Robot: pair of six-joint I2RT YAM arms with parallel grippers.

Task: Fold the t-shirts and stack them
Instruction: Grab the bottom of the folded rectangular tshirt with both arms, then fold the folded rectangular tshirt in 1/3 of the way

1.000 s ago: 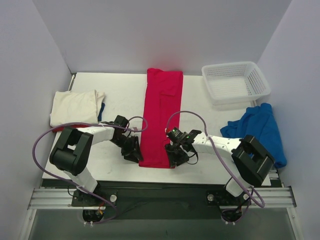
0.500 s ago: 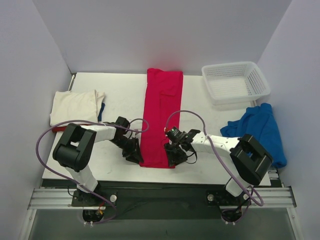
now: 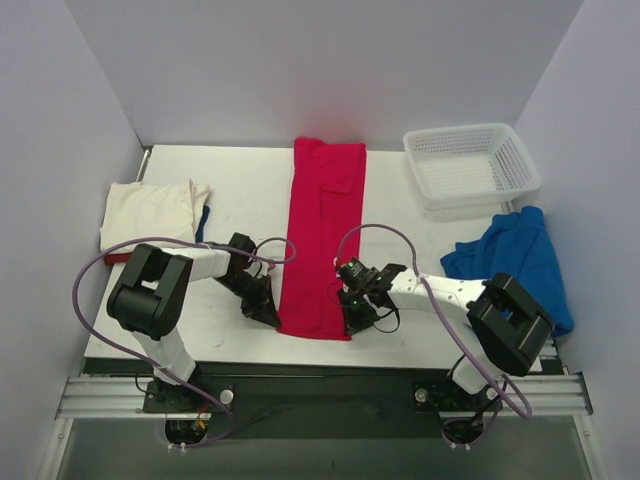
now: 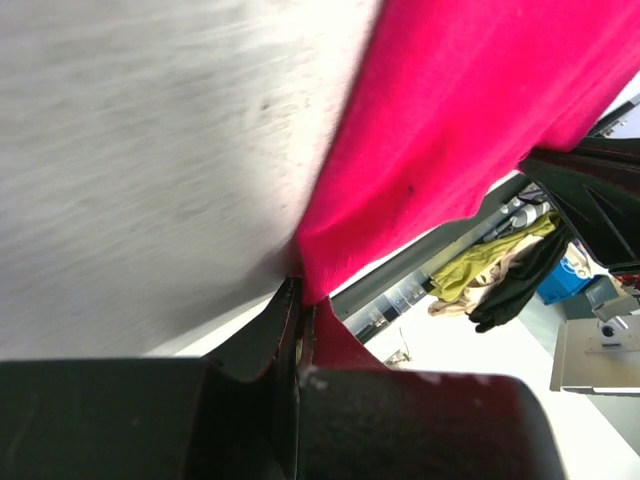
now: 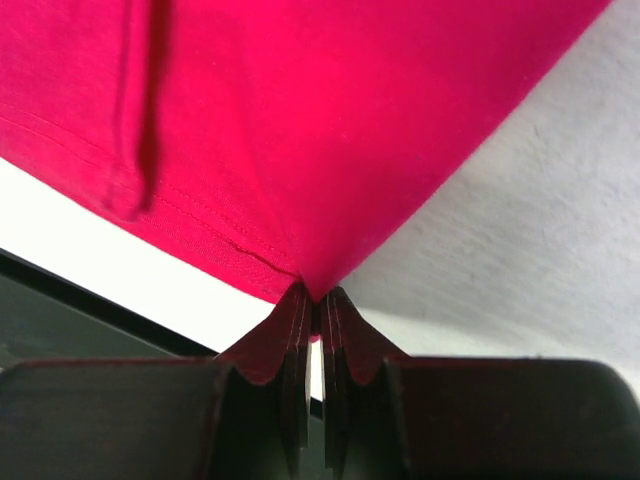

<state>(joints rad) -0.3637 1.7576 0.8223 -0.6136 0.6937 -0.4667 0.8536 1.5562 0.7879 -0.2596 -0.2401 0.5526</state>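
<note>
The crimson t-shirt (image 3: 325, 235) was plain red on the white table (image 3: 240, 190); the cream t-shirt (image 3: 148, 213) and the royal blue t-shirt (image 3: 520, 255) were plain too, without pattern. The basket (image 3: 470, 165) was white lattice, and the left arm (image 3: 195, 262) and right arm (image 3: 440, 290) were black and white with purple cables (image 3: 372, 227).

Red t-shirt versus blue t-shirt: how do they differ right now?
The red t-shirt lies flat as a long narrow strip down the middle of the table; the blue t-shirt is a crumpled heap at the right edge. The left hand and right hand are each shut on a near corner of the red t-shirt; nothing touches the blue t-shirt. Both are plain cloth, neither yet stacked.
</note>
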